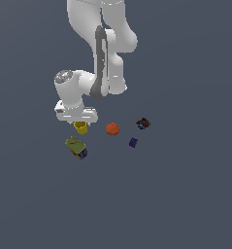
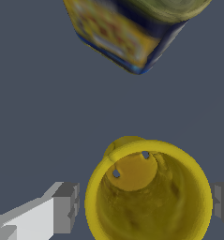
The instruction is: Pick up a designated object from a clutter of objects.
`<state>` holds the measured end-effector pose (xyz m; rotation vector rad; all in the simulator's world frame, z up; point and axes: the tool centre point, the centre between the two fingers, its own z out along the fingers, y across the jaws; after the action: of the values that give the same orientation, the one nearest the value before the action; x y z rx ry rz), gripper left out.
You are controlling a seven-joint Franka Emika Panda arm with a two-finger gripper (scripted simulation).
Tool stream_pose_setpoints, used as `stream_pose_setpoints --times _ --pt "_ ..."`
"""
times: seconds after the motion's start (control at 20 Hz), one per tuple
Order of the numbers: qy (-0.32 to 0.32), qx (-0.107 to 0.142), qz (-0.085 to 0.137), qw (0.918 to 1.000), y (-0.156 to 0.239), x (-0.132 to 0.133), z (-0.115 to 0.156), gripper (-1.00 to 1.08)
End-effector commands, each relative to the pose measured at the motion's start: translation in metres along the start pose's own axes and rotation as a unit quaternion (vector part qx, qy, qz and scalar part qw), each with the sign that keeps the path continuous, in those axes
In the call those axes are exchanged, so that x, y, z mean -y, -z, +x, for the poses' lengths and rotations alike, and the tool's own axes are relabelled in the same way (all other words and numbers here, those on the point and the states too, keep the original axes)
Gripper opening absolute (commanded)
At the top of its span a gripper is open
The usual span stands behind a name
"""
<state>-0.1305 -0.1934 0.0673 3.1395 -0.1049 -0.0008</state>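
Note:
The small yellow cup [image 1: 80, 128] stands upright on the grey floor, hollow top up, directly under my gripper [image 1: 80, 121]. In the wrist view the cup [image 2: 148, 192] sits between the two grey fingers [image 2: 65, 207] of my gripper [image 2: 144, 206]. The jaws are open and straddle it: a gap shows beside one finger, while the other finger is close to the rim at the frame's edge. The rest of the clutter lies around the cup. The arm's hand hides part of the cup in the exterior view.
A green-and-blue box [image 1: 76, 147] [image 2: 132, 28] lies just beyond the cup. An orange ball [image 1: 112, 129] sits toward the exterior view's right, then a purple cube [image 1: 133, 142] and a dark multicoloured piece [image 1: 143, 123].

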Motion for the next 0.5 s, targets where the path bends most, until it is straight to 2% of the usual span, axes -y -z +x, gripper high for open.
stream_pose_setpoints --times 0.0,0.45 --pt "0.0 0.0 0.0 1.0 -0.01 0.0 0.0 1.0" --pt "0.0 0.0 0.0 1.0 -0.021 0.0 0.0 1.0"
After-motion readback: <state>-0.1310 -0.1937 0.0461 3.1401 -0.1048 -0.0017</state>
